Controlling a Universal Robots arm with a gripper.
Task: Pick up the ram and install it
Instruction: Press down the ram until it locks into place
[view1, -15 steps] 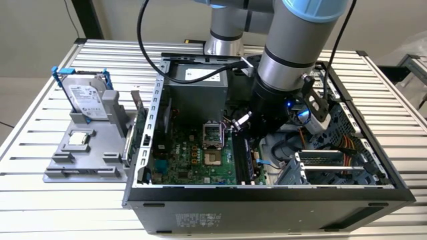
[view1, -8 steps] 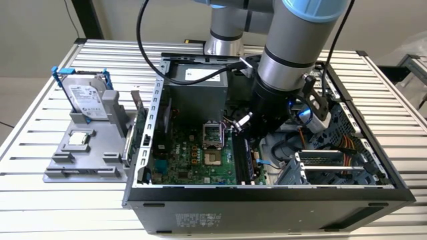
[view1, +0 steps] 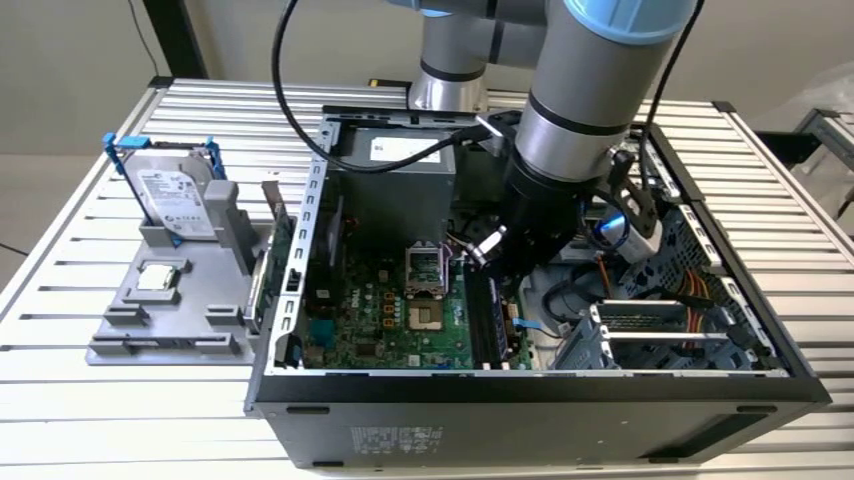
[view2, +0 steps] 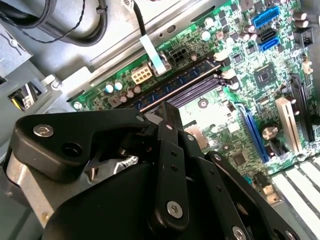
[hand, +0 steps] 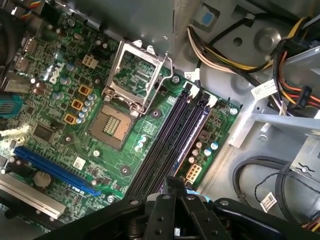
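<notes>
The ram (view2: 186, 80) stands on edge in one of the black motherboard slots (hand: 167, 140), on the side towards the white power connector. In the first wrist view the ram (hand: 190, 142) shows as a thin dark blue strip running along the slots. My gripper (view1: 478, 262) reaches down into the open computer case (view1: 534, 385) at the far end of those slots. In both wrist views its fingertips sit closed together over the ram's top edge near one end: gripper (view2: 165, 107), gripper (hand: 172, 181).
An open processor socket (hand: 137, 75) lies beside the slots. Cable bundles (view1: 667, 285) and a drive cage fill the case at the exterior view's right. Outside the case, a grey fixture (view1: 174, 320) holds a hard drive in a blue frame (view1: 174, 190) and a small silver chip (view1: 160, 277).
</notes>
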